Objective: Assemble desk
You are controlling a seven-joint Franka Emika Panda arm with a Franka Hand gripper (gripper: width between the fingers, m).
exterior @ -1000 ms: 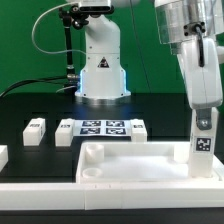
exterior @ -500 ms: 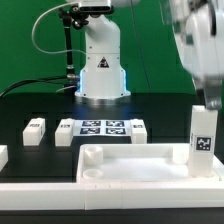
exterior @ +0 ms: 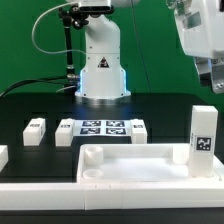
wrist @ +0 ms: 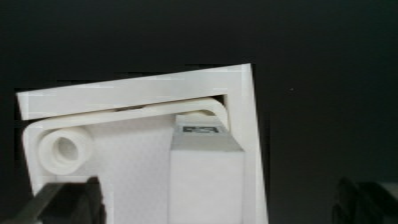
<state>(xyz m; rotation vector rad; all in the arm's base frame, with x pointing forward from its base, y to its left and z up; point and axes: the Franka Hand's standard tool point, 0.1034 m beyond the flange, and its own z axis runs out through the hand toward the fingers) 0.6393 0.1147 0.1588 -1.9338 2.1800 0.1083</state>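
Observation:
The white desk tabletop panel (exterior: pixel 135 163) lies flat at the front with its rim up and a round corner socket (exterior: pixel 91 156) showing. One square leg (exterior: pixel 202 135) with a tag stands upright in the panel's corner on the exterior view's right. My gripper (exterior: pixel 212 76) hangs above that leg, clear of it and open. In the wrist view the leg (wrist: pixel 206 165) stands far below between my dark fingertips (wrist: pixel 68 200), my gripper (wrist: pixel 217 206) touching nothing, and the panel (wrist: pixel 125 100) with a socket (wrist: pixel 68 150) lies beside it.
Loose tagged legs (exterior: pixel 35 130) (exterior: pixel 65 131) (exterior: pixel 140 128) lie on the black table around the marker board (exterior: pixel 103 128); another white piece (exterior: pixel 2 155) sits at the left edge. The robot base (exterior: pixel 101 72) stands behind. A low white rail (exterior: pixel 60 192) runs along the front.
My gripper opened, let go of the upright leg and rose up away from it. The leg stays standing in the panel's corner.

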